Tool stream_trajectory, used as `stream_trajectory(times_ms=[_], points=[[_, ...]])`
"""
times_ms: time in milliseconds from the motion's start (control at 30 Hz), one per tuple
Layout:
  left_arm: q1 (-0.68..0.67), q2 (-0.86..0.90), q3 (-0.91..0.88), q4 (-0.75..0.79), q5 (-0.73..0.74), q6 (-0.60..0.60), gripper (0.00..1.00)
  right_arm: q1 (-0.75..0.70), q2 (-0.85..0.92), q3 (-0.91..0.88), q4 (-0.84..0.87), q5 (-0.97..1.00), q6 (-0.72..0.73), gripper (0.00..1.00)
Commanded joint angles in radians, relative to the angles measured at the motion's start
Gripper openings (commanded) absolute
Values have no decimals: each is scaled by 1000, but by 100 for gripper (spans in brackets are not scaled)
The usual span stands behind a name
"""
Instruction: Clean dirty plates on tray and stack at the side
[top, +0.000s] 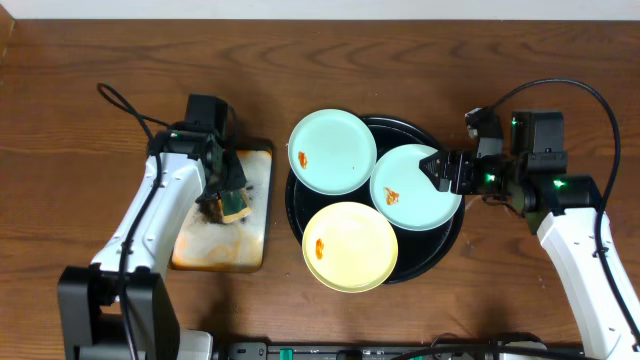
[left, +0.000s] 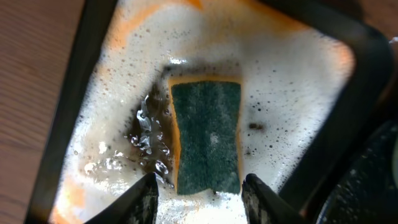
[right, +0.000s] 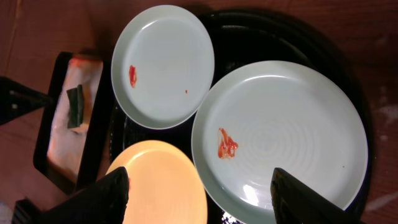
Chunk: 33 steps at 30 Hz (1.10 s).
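Hanging open over the sponge (left: 207, 134) in the suds (left: 292, 93), our left gripper (left: 199, 186) may drip foam across the table (top: 80, 60) once it lifts. Our right gripper (right: 199, 186), open at the right plate (right: 280, 137), could shove it into the other plates (right: 163, 62) on the tray (top: 437, 243).

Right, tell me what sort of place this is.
Probably a robot dishwashing test bench rather than a real kitchen: a wooden table with two robot arms, sauce-smeared plates on a black tray, and a sponge lying in a small tray of soapy foam.
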Motion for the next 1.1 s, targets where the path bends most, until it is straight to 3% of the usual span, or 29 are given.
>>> stream_trajectory(times_ms=[0,200,567,800,1067], points=[[0,51,-49,12,-6,11,47,8,-5,16,-3,-2,0,70],[0,122,-87,107,-8,-75,43,8,-5,16,-2,-2,0,71],[0,202,-84,130,-8,-71,40,8,-5,16,-3,-2,12,70],[0,79,-40,48,-8,-71,47,8,-5,16,5,-2,12,70],[-1,52,-79,117,-8,-85,56,8,-5,16,5,-2,12,71]])
